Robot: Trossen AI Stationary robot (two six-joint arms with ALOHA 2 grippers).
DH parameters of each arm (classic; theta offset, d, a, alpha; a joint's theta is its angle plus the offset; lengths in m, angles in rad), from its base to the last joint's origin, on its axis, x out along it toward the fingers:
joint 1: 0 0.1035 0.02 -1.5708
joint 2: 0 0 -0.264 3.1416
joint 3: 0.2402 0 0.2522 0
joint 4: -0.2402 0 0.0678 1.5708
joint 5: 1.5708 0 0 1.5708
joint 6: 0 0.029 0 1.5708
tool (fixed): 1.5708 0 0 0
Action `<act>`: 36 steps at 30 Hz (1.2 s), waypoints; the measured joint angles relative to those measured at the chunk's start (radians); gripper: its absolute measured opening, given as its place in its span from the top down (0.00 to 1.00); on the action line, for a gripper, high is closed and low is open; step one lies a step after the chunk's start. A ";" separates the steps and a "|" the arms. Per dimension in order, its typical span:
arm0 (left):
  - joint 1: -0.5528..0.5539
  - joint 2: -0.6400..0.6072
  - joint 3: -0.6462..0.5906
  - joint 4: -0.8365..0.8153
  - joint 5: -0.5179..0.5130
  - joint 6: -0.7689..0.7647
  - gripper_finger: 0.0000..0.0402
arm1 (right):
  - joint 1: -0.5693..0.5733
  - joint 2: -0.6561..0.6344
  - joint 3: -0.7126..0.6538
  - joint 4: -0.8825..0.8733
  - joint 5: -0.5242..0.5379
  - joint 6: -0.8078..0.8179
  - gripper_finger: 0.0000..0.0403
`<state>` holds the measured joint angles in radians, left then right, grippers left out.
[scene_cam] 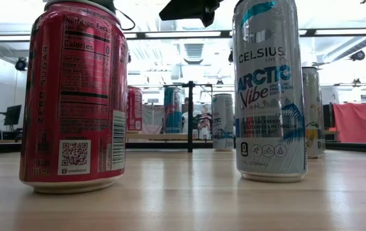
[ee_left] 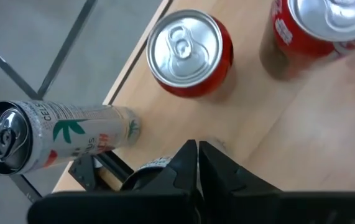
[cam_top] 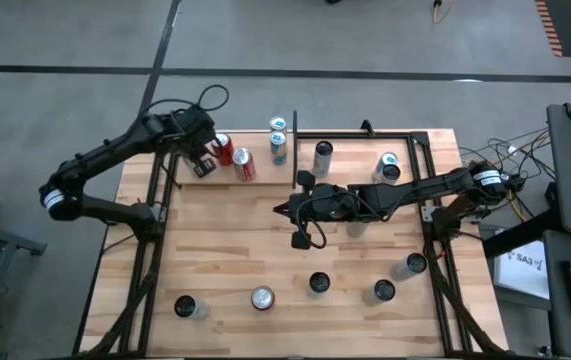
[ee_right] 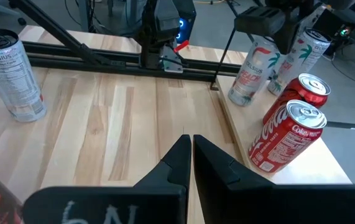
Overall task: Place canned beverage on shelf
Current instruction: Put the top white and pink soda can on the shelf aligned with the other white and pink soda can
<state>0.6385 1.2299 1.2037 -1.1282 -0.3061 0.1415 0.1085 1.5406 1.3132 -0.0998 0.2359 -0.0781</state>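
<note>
From above, your left gripper (cam_top: 205, 160) sits shut and empty over the shelf (cam_top: 195, 178), with red cans (cam_top: 243, 165) just beside it. At desk level, a red can (scene_cam: 74, 96) and a pale can (scene_cam: 269, 90) loom close. At the left wrist, a red can (ee_left: 189, 53) stands just ahead: rigid, smooth, probably slippery, so grip mid-wall. Your right gripper (ee_right: 186, 155) is closed on nothing.

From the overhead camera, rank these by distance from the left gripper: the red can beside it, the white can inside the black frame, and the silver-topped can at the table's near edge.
From the left gripper:
1. Red can, just beside it.
2. White can, inside the black frame.
3. Silver-topped can, near edge.
</note>
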 joint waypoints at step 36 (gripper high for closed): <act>0.000 -0.051 0.090 -0.355 0.003 0.131 1.00 | 0.000 0.000 -0.003 0.000 0.000 0.000 0.98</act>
<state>0.6388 1.1790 1.2938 -1.4834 -0.3035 0.2722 0.1085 1.5406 1.3098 -0.1001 0.2359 -0.0784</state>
